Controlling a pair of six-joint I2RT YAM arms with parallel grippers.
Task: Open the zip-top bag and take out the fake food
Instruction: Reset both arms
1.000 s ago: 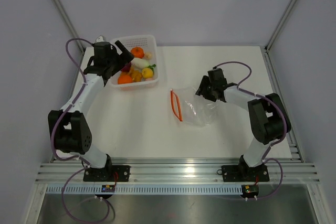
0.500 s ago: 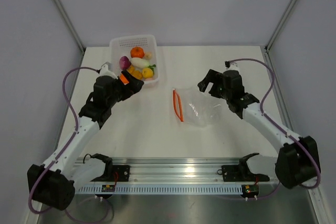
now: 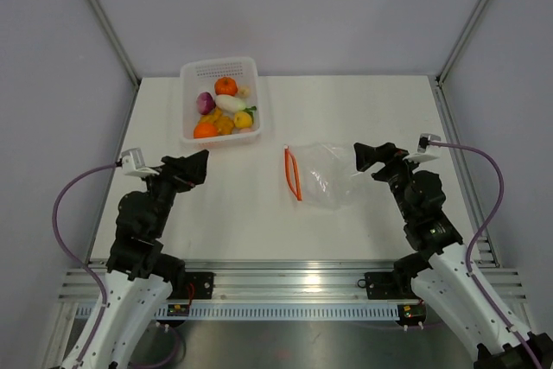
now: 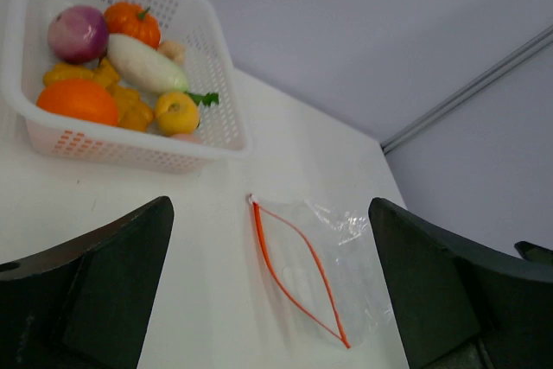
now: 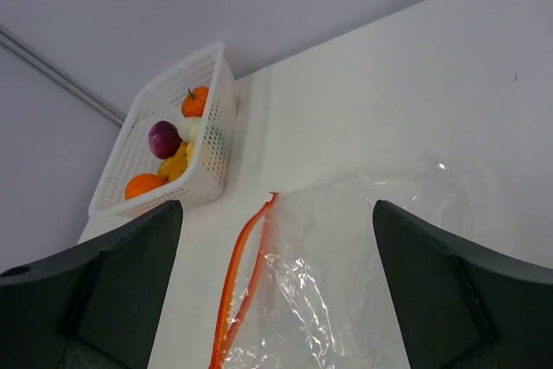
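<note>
The clear zip-top bag (image 3: 327,177) lies flat at the table's middle, its red-orange zipper (image 3: 291,172) parted, and looks empty; it also shows in the left wrist view (image 4: 333,265) and the right wrist view (image 5: 346,283). The fake food (image 3: 223,111) sits in the white basket (image 3: 192,69) at the back left: orange balls, yellow pieces, a white radish, a purple onion (image 4: 78,32). My left gripper (image 3: 192,168) is open and empty, raised near the left front. My right gripper (image 3: 373,158) is open and empty, just right of the bag.
The white perforated basket (image 4: 220,118) also shows in the right wrist view (image 5: 207,174). Metal frame posts stand at the back corners (image 3: 99,15). The table's edges run along the grey walls.
Both arms have pulled back toward their bases. The left gripper left the basket and moved to the near left. The right gripper drew away from the bag. The bag stays put.
</note>
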